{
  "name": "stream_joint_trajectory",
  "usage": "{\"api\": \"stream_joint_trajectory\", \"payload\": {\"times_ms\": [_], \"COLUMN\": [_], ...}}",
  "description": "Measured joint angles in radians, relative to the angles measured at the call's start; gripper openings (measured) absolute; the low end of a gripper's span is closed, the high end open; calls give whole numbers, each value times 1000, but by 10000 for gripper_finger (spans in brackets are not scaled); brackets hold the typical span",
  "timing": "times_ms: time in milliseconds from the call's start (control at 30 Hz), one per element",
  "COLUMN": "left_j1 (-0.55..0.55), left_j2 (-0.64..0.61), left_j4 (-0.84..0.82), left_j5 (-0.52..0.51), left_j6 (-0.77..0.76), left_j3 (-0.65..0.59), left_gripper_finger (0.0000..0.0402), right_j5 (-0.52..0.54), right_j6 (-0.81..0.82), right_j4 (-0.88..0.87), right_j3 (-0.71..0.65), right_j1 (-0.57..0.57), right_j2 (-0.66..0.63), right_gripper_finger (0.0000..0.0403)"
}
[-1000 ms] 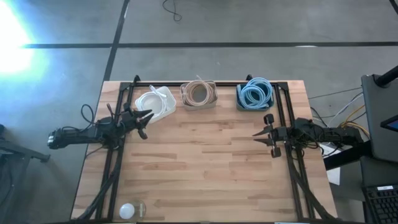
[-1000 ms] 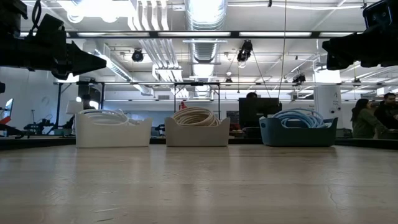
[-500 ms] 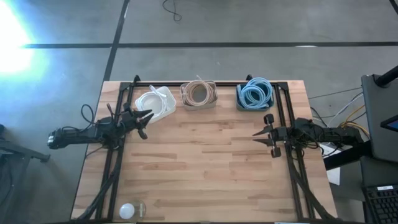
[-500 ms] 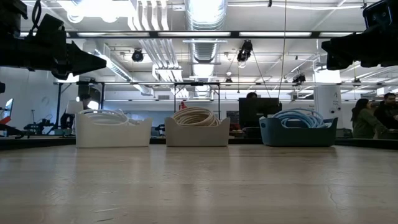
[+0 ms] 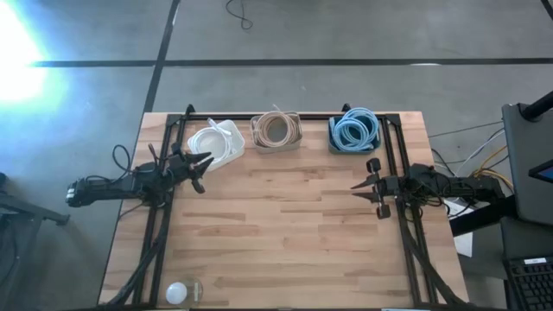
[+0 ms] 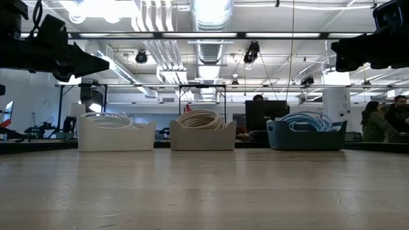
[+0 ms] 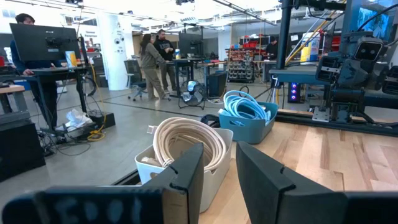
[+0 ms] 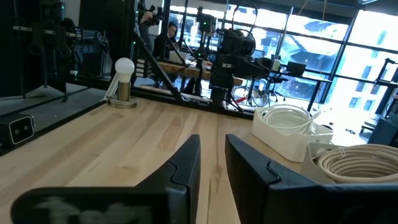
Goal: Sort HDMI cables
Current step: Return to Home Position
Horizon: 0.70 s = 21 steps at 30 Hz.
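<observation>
Three bins stand in a row along the table's far edge. A white bin (image 5: 218,143) holds white HDMI cables (image 6: 110,119), a beige bin (image 5: 276,131) holds beige coils (image 7: 189,142), and a blue bin (image 5: 354,132) holds light blue coils (image 6: 307,121). My left gripper (image 5: 204,168) hovers level above the table's left side, just near of the white bin, open and holding nothing. My right gripper (image 5: 356,186) hovers level above the right side, near of the blue bin, its fingers a small gap apart (image 8: 212,155) with nothing between them.
A white light bulb on a small stand (image 5: 177,293) sits at the table's near left corner. Black frame rails (image 5: 390,164) run along the left, right and far edges. Bare wood (image 5: 285,225) spreads between the arms. People (image 6: 374,121) stand in the room beyond.
</observation>
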State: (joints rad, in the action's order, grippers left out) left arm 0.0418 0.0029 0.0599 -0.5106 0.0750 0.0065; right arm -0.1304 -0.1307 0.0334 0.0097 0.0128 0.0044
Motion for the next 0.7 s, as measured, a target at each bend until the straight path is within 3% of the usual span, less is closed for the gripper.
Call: {"api": "stream_joint_trajectory", "payload": {"times_ms": [700], "left_j1": [0], "left_j2": [0], "left_j4": [0], "left_j5": [0], "left_j6": [0], "left_j3": [0], "left_gripper_finger": [104], "right_j5": [0], "right_j6": [0], "right_j4": [0], "right_j3": [0], "right_j1": [0], "right_j2": [0], "right_gripper_finger": [90]}}
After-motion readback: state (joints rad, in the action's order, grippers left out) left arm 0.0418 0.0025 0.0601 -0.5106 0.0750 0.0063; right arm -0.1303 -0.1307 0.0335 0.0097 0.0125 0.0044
